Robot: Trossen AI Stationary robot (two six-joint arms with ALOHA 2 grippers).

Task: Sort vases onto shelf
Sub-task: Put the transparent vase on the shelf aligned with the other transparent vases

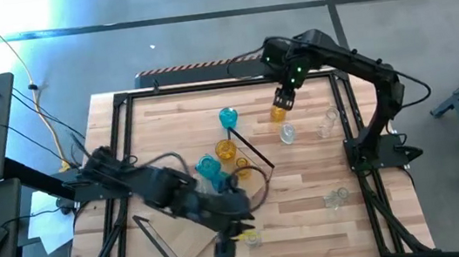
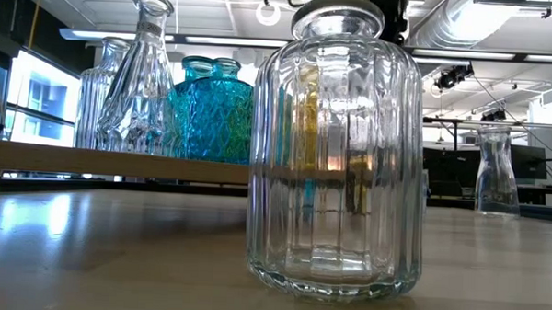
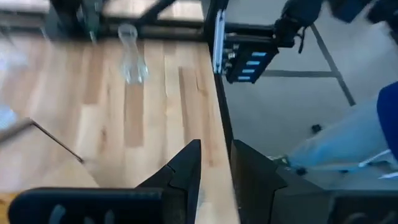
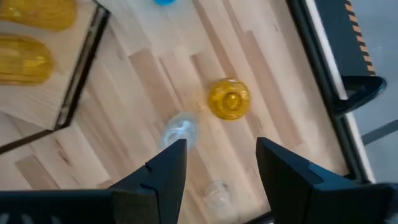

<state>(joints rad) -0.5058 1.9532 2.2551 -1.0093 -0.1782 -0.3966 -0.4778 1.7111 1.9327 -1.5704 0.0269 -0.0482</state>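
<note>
Amber vase [image 4: 229, 98] stands below the partly open, empty right gripper [image 4: 221, 163]; a clear vase [image 4: 180, 129] beside it risks toppling. Left gripper [image 3: 214, 168], near the table edge, is narrowly parted; its hold I cannot tell.

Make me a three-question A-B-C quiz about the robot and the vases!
1. Where does the right gripper hang? A over the yellow vase B over the keyboard C under the table
2. What colour is the ribbed jar nearest the low camera? A teal B clear C red
3. The right fingers are: A shut on a vase B open C missing
Answers: 1 A, its wrist view looks down on that vase; 2 B, you see through it; 3 B, a gap shows between them.
</note>
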